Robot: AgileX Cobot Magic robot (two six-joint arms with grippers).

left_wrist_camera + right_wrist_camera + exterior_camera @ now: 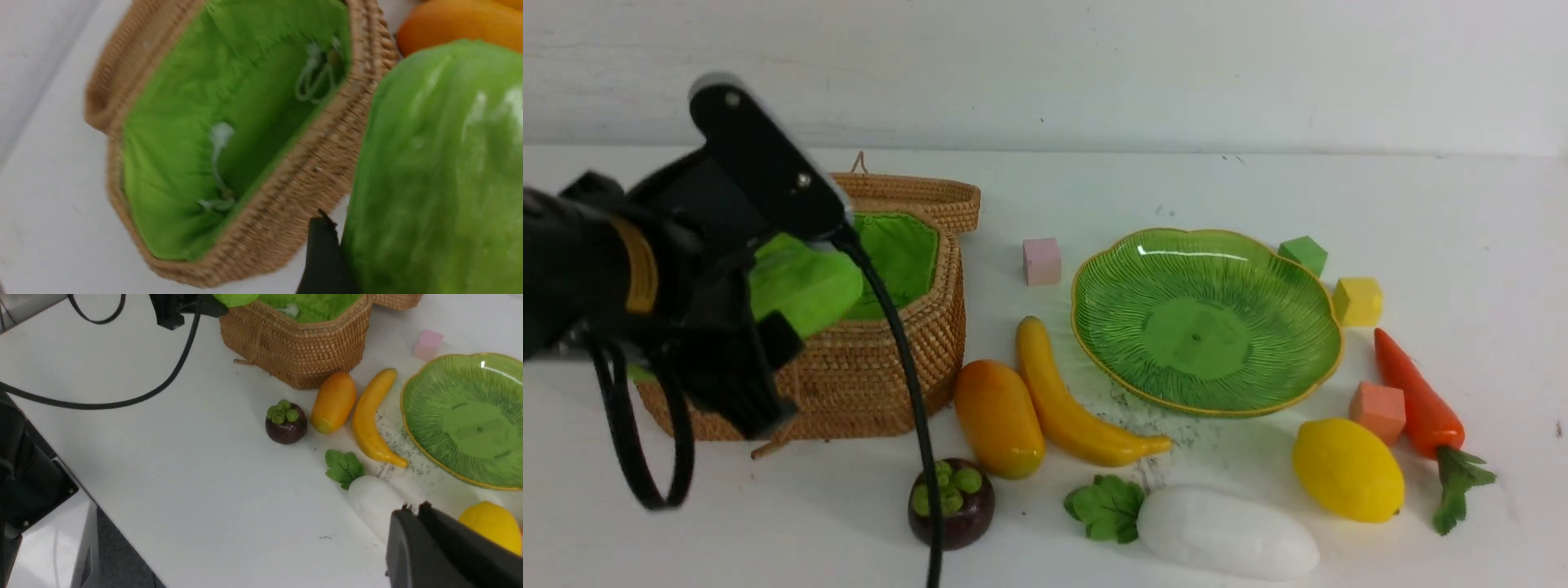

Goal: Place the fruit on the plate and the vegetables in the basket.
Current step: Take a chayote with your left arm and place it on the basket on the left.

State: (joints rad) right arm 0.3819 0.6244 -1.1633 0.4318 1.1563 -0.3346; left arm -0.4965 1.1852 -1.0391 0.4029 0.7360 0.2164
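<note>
My left gripper grips the bright green gourd, holding it above the near-left rim of the woven basket; the left wrist view shows one black finger against the gourd beside the green-lined basket. The green plate lies bare at centre right. Banana, mango and mangosteen lie between basket and plate. Lemon, white radish and carrot lie at the front right. My right gripper hovers shut high above the table.
Foam cubes ring the plate: pink, green, yellow and salmon. The basket's lid stands open at its back. The left arm's black cable hangs in front of the basket and mangosteen.
</note>
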